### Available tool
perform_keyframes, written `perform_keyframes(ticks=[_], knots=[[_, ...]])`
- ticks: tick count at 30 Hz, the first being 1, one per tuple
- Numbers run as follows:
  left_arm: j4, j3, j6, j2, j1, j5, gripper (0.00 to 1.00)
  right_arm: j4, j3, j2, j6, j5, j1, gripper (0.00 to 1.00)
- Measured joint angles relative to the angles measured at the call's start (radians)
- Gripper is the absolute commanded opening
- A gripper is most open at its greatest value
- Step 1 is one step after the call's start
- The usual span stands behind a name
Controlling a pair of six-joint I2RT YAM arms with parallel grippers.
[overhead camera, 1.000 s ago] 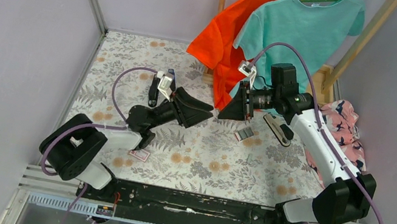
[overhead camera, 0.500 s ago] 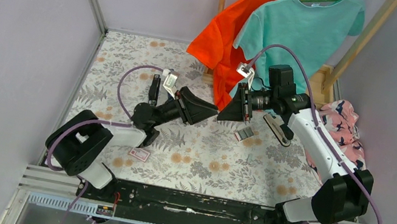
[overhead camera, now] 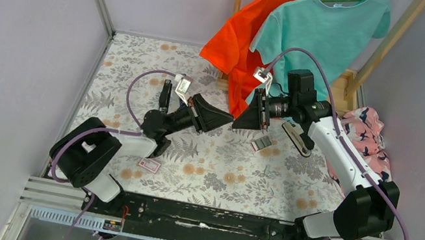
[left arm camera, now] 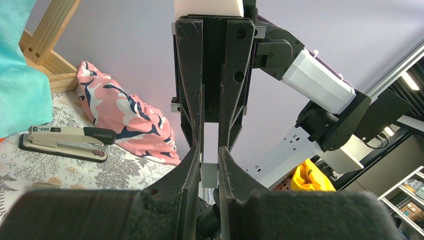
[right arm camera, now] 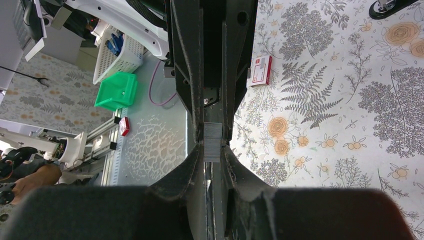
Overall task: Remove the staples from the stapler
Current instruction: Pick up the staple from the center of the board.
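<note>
- The left gripper (overhead camera: 223, 121) has just clamped onto the staples (right arm camera: 212, 142) the right gripper (overhead camera: 239, 123) pinches mid-air.
- Likely a handover; the stapler (overhead camera: 296, 138) lies apart, seemingly emptied.

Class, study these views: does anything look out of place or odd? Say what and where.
Yes. One strip of staples hangs in mid-air, pinched by the left gripper and the right gripper at once, fingertip to fingertip, away from the stapler lying on the table.
</note>
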Motion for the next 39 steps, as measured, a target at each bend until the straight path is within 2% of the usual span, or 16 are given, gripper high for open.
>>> perform_keyframes(ticks=[8,10,15,20,23,26,32,37,39], knots=[[0.000,0.000,-0.002,0.003,0.000,0.000,0.14,0.010,-0.010,0.000,0.006,0.003,0.000,0.52],[0.000,0.000,-0.002,0.003,0.000,-0.001,0.13,-0.003,-0.011,0.000,-0.012,0.011,0.000,0.57],[0.005,-0.041,-0.001,0.004,0.017,-0.016,0.10,-0.101,-0.013,-0.008,-0.134,0.055,-0.029,0.61],[-0.004,-0.153,-0.004,0.032,0.069,-0.032,0.10,-0.132,-0.087,-0.076,-0.206,0.137,-0.126,0.61],[-0.072,-0.185,0.004,0.036,0.086,-0.039,0.10,-0.136,-0.100,-0.091,-0.217,0.209,-0.182,0.62],[-0.293,-0.172,0.059,-0.008,0.086,-0.061,0.10,-0.133,-0.102,-0.091,-0.219,0.255,-0.223,0.62],[-1.026,0.064,0.314,-0.111,0.023,-0.261,0.10,-0.132,-0.121,-0.091,-0.219,0.311,-0.249,0.62],[-1.475,0.279,0.458,-0.062,-0.020,-0.406,0.10,-0.132,-0.123,-0.091,-0.219,0.322,-0.249,0.62],[-1.595,0.348,0.493,-0.017,-0.034,-0.451,0.10,-0.132,-0.124,-0.091,-0.219,0.329,-0.249,0.62]])
